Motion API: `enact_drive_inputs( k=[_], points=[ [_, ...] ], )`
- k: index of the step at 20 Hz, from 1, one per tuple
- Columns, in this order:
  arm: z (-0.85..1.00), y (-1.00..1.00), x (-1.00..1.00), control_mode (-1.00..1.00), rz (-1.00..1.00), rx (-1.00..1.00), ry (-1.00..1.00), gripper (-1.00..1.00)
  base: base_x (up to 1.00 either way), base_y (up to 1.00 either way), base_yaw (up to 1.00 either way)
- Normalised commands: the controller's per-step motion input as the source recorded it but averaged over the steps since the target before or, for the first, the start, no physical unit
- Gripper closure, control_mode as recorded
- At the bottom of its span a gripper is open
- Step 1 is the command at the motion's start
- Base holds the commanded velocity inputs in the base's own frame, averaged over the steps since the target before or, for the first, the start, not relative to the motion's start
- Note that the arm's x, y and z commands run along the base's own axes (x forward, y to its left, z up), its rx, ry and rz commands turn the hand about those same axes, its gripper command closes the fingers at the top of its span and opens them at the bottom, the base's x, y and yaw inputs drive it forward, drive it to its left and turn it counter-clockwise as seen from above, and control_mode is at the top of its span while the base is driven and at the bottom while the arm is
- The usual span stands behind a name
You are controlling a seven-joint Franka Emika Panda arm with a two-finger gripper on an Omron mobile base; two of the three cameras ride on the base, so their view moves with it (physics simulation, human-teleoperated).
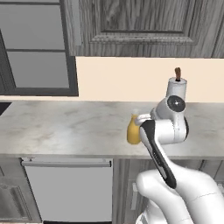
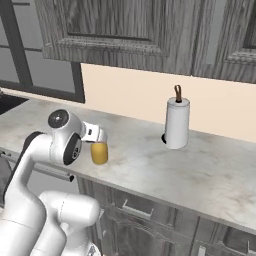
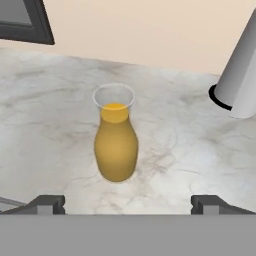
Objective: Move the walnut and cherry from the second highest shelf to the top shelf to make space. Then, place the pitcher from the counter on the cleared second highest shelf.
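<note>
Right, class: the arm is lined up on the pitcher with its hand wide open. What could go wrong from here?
1. The pitcher is tall with a narrow clear neck and stands upright; a finger of the hand nudging it off-centre could tip it on the counter.
2. Its rounded belly may slip if the hand closes too high.
3. A wide swing could strike the paper towel roll standing nearby.

The tabletop [image 2: 210,175] is pale grey marbled stone over dark wood-grain cabinets, running along a cream back wall. The yellow-orange pitcher [image 3: 115,142] stands upright on it near the front edge, its clear neck open at the top. The tall white brown-topped paper towel roll [image 2: 177,122] stands upright on a dark base toward the back edge, well apart from the pitcher.
</note>
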Motion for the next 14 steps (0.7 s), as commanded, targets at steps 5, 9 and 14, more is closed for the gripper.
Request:
enact_drive_inputs(
  k=[5,9,14],
  points=[
    [-0.07,0.22,0.34,-1.00,0.00,0.01,0.00,-1.00,0.00,0.00,0.00],
    [-0.11,0.09,0.34,-1.00,0.00,0.00,0.00,-1.00,0.00,0.00,0.00],
    [-0.17,0.00,0.30,-1.00,0.00,0.00,0.00,-1.00,0.00,0.00,0.00]
  ],
)
